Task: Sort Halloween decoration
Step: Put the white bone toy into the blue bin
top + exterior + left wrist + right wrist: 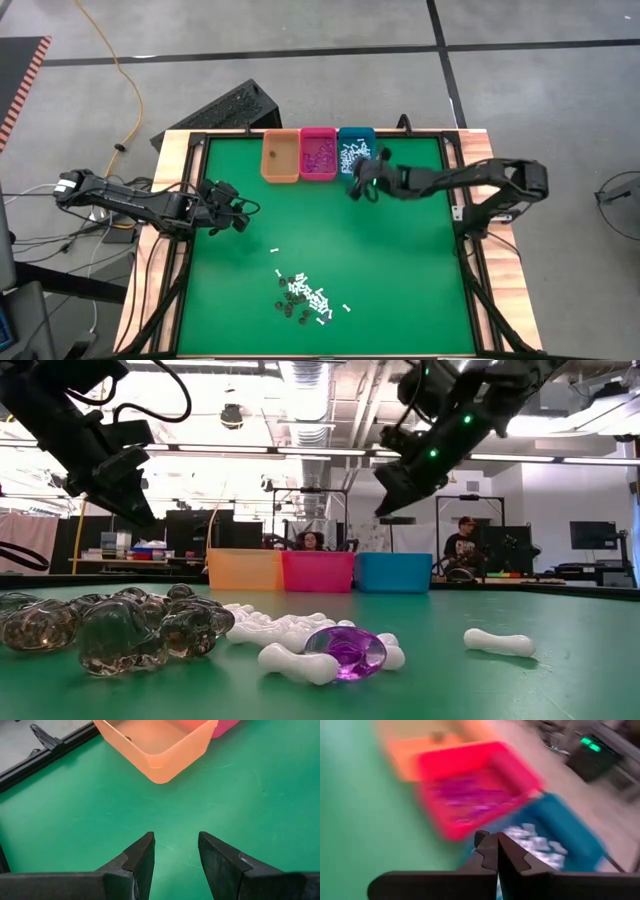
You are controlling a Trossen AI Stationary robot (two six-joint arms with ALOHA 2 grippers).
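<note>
The Halloween bits (303, 296) lie in a small heap near the front of the green bench (400, 260): white sticks, dark lumps and a purple bit (347, 650). A few white sticks lie a little apart. More white sticks fill the teal bin (356, 147), and purple bits sit in the pink bin (318, 152). The orange bin (280, 155) stands beside them. The right pincer (354, 188) hangs just in front of the teal bin, shut tight and holding nothing seen. The left pincer (240, 215) hangs over bare green near the orange bin, its fingers (142, 857) apart and empty.
</note>
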